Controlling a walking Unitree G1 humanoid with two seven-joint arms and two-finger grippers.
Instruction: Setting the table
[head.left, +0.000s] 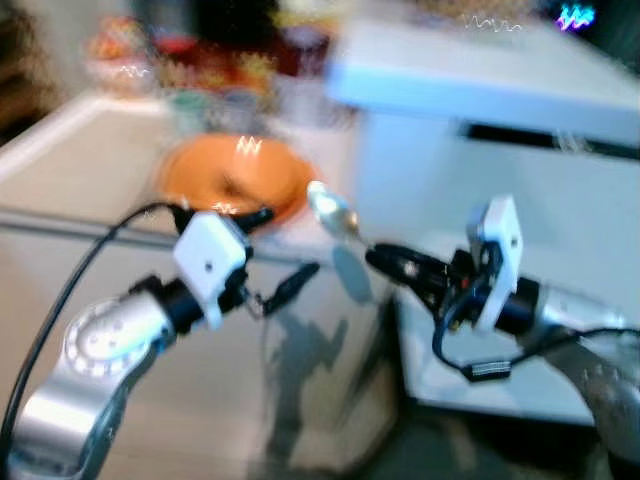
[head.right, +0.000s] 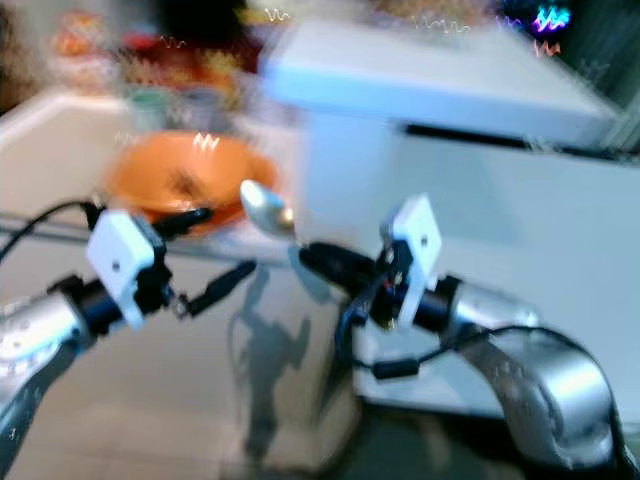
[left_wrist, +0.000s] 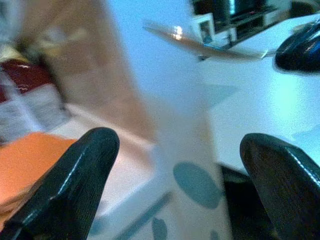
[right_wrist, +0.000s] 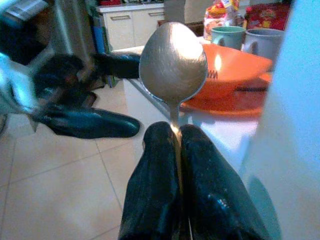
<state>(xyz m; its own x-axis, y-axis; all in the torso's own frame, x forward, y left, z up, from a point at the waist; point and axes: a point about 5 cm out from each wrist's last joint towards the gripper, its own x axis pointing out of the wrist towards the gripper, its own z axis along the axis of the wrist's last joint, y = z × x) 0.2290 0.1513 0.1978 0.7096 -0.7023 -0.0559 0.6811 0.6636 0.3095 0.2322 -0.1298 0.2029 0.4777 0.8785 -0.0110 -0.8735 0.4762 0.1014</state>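
Observation:
My right gripper (head.left: 385, 260) is shut on the handle of a silver spoon (right_wrist: 173, 62), whose bowl (head.left: 328, 207) points up toward the counter's corner. An orange bowl (head.left: 230, 178) sits on an orange plate (right_wrist: 235, 102) on the white counter (head.left: 70, 150), just beyond the spoon. My left gripper (head.left: 275, 250) stands open in front of the orange bowl, to the left of the spoon, with nothing between its fingers (left_wrist: 75, 185). The head views are blurred.
Two mugs (right_wrist: 250, 37) and red snack packets (right_wrist: 267, 17) stand behind the orange bowl. A white table or cabinet (head.left: 500, 170) rises at the right, close beside the right arm. Beige tiled floor (right_wrist: 60, 190) lies below, with white cupboards (right_wrist: 125, 27) farther off.

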